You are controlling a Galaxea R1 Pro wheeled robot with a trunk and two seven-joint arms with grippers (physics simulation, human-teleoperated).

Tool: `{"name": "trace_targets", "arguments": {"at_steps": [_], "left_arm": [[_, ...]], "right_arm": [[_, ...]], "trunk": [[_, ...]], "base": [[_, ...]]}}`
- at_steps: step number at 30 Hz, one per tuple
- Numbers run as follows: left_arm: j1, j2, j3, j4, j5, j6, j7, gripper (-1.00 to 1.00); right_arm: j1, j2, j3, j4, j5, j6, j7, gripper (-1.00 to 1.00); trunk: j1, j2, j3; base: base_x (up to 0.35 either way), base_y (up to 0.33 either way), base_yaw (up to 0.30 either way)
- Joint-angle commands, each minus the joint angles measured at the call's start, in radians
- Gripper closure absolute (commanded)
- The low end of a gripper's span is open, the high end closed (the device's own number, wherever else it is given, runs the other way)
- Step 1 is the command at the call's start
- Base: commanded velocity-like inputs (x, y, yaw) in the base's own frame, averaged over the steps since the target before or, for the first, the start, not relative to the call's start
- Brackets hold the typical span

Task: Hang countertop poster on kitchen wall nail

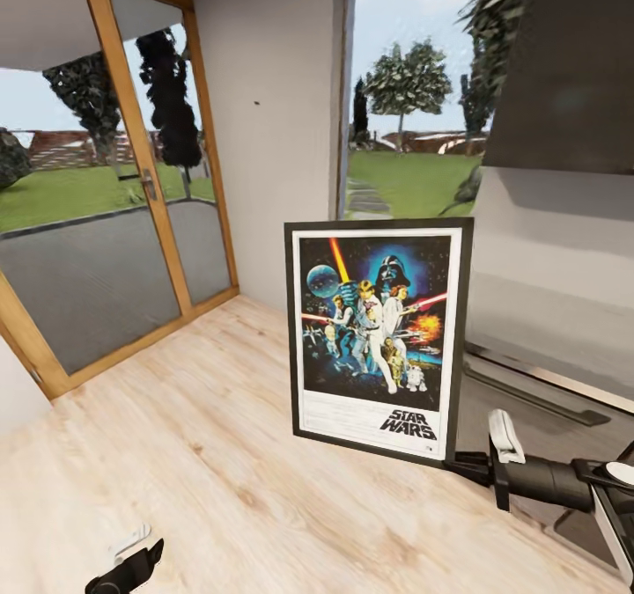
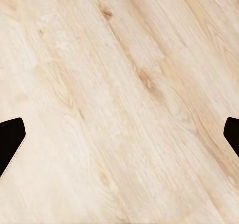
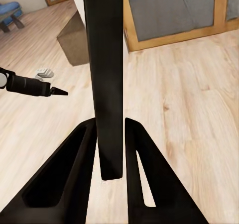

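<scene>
Right gripper [image 3: 110, 149] pinches poster [image 1: 377, 339] by its lower frame corner, upright, clear of wooden floor [image 1: 220, 453] for carrying | left gripper [image 2: 119, 139] spread, idle | wall nail [image 1: 257, 101] ahead.

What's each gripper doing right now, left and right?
Left gripper: open, holding nothing, over the wooden floor.
Right gripper: shut on the poster, clamping its frame edge.
</scene>
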State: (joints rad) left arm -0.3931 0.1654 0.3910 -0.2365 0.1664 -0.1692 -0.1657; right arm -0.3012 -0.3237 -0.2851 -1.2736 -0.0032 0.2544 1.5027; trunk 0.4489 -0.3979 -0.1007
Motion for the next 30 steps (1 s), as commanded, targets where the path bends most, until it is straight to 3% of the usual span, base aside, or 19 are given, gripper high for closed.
{"name": "trace_targets", "arguments": {"at_steps": [1,11,30], "left_arm": [[-0.001,0.000,0.002,0.002,0.010,-0.002,-0.008,-1.00],[-0.001,0.000,0.002,0.002,0.010,-0.002,-0.008,-1.00],[-0.001,0.000,0.002,0.001,0.010,0.000,-0.009,-1.00]], "right_arm": [[-0.001,0.000,-0.001,-0.001,-0.001,0.014,0.006,1.00],[-0.001,0.000,-0.002,-0.001,-0.001,0.013,0.006,1.00],[-0.001,0.000,0.000,-0.001,-0.001,0.013,0.006,1.00]], "trunk": [[0.001,-0.002,-0.002],[0.001,-0.002,-0.002],[0.001,-0.002,-0.002]], "base": [[0.258,0.234,0.001],[0.259,0.237,0.017],[0.268,0.238,0.244]]}}
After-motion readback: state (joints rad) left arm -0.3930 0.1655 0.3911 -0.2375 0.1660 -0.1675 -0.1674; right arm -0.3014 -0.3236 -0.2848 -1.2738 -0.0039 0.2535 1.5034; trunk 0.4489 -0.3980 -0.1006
